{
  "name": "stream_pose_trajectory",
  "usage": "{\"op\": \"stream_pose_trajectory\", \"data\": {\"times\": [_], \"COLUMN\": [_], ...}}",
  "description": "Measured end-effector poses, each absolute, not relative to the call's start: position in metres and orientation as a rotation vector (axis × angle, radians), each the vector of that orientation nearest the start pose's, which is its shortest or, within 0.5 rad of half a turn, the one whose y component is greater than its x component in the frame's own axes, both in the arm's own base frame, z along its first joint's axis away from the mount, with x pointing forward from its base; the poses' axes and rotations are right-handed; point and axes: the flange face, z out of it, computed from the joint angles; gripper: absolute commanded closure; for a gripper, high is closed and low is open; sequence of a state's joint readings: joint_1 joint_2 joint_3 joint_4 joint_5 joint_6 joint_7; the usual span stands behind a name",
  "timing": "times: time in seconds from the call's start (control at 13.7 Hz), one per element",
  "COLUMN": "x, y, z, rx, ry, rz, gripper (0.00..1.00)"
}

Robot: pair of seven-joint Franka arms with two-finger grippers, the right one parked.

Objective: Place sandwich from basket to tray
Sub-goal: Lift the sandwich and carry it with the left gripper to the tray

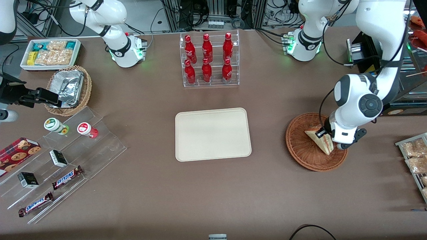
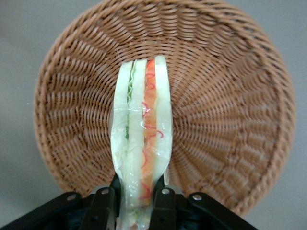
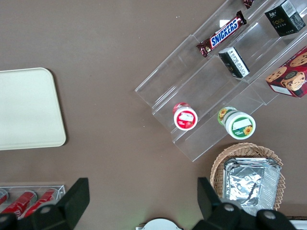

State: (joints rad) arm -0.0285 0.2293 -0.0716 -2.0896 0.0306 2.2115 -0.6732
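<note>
One flat cream-beige rectangular plastic tray [image 1: 212,134] lies bare at the middle of the table, nearer the front camera than a clear rack of red bottles [image 1: 209,60]. Toward the working arm's end sits the round reddish-brown wicker basket [image 1: 302,149], well apart from the tray. Over it, the left arm's gripper [image 2: 133,203] is closed on the sandwich [image 2: 141,143], a triangular wedge of pale bread with green, red and orange filling. The two fingers [image 2: 163,206] press the bread faces from either side near one end of the wedge.

In the wrist view its long axis runs straight out from the jaws over the basket floor, cut edge facing the camera; whether it has cleared the weave I cannot tell. Judging from this, the coming move is a lift, then a sideways carry toward the table's middle.
</note>
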Motion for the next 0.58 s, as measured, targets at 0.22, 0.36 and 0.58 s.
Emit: {"op": "stream_pose_trajectory", "data": {"times": [0.22,0.36,0.58], "x": [0.576,0.577,0.571], "y": [-0.102,-0.131,-0.179], "z": [0.351,0.364,0.365], "rx": [-3.027,-3.066,-3.109], "ry": [-0.702,-0.595,-0.460], "rz": [0.122,0.099,0.100], "gripper": [1.00,1.00,1.00]}}
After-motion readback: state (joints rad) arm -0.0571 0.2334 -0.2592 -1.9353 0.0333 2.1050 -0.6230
